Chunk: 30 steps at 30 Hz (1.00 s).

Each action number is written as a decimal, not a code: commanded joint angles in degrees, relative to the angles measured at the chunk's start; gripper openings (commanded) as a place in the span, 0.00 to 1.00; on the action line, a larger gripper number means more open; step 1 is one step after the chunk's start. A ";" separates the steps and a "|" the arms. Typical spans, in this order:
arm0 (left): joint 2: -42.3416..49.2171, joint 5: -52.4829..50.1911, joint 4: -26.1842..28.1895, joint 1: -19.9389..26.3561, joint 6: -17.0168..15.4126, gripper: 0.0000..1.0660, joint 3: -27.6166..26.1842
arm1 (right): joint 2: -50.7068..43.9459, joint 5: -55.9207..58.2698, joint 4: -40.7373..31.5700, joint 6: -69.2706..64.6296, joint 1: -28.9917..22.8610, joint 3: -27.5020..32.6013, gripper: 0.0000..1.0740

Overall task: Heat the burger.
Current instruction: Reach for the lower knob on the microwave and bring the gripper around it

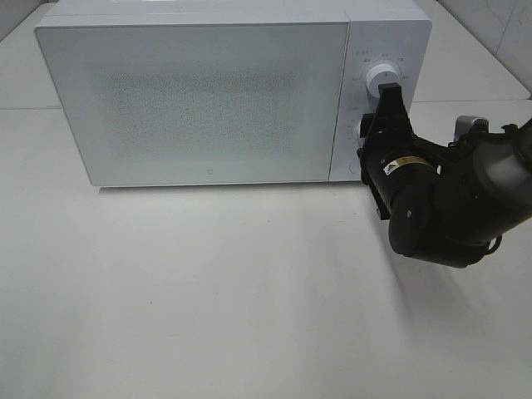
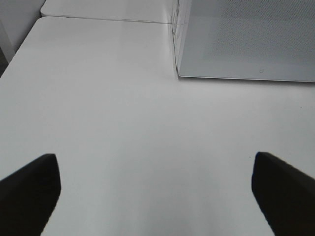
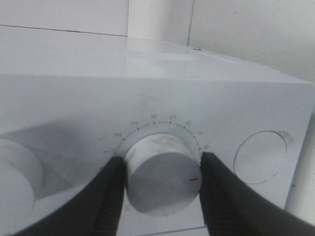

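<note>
Hanging wide open over the near table (image 2: 123, 98), the left gripper (image 2: 153, 162) is idle, while farther back the right gripper (image 3: 162, 162) clasps the numbered dial (image 3: 160, 184) at three o'clock on the shut microwave (image 1: 208, 100), setting the time and needing a steady twist next; the burger is unseen, presumably inside.

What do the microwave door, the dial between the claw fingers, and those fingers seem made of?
The microwave door looks like glossy white glass, dotted mesh behind. The dial seems matte white plastic with a red mark. The right claw has fingers of matte black plastic or rubber.
</note>
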<state>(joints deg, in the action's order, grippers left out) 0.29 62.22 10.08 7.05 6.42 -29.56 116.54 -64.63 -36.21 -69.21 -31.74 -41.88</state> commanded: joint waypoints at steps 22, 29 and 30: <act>0.97 -0.74 0.17 0.11 -0.17 0.92 -0.11 | -1.15 -4.93 -3.04 4.70 0.40 -1.95 0.43; 0.97 -0.74 0.17 0.11 -0.17 0.92 -0.11 | -1.15 -5.04 -2.98 5.67 0.29 -1.89 0.51; 0.97 -0.74 0.17 0.11 -0.17 0.92 -0.11 | -1.15 -4.98 -2.86 6.36 0.23 -1.89 0.54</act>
<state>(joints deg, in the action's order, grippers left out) 0.29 62.22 10.08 7.05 6.42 -29.56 116.48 -65.09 -39.88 -64.23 -32.26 -42.17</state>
